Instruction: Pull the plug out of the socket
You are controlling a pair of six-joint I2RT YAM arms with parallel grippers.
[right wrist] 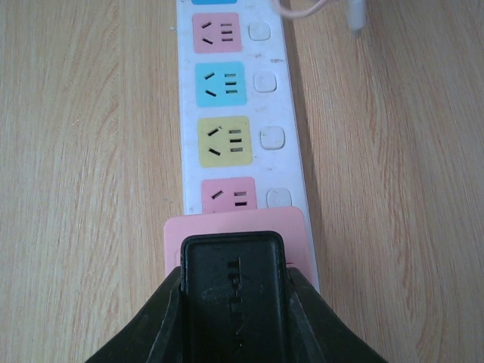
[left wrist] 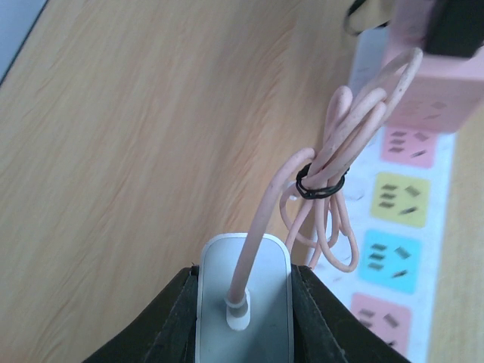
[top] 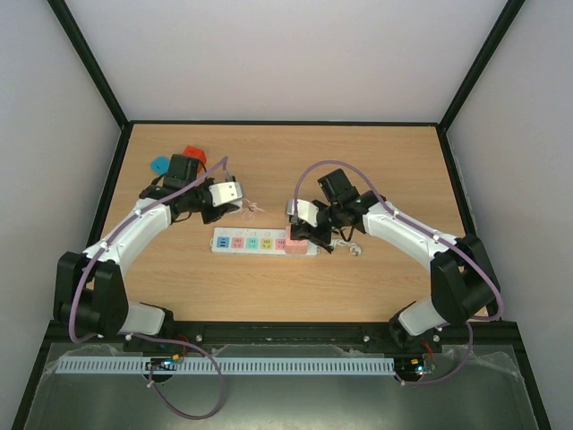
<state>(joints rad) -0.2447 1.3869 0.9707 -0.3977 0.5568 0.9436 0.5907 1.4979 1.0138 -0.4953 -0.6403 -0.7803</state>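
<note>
Long flat white power strip with coloured outlet faces (top: 260, 242) lies flat on wooden table (top: 179, 287). White rounded plug (left wrist: 261, 280) with pink cord (left wrist: 333, 136), clamped in left gripper (left wrist: 243, 325), sits beyond strip's far side and looks already out. Right gripper (right wrist: 234, 302) is clamped on black block (right wrist: 234, 265) at strip's right end, likely bracing. Left to do: little, maybe set plug down.

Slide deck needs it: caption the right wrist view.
Right pincer grips a black plug on a pink block, at one end of the white power strip.

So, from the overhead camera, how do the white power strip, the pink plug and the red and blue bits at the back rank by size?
1. Power strip: clearly largest.
2. Pink plug, red piece, blue piece: all small and much alike, each partly hidden, so I would not rank them.
</note>
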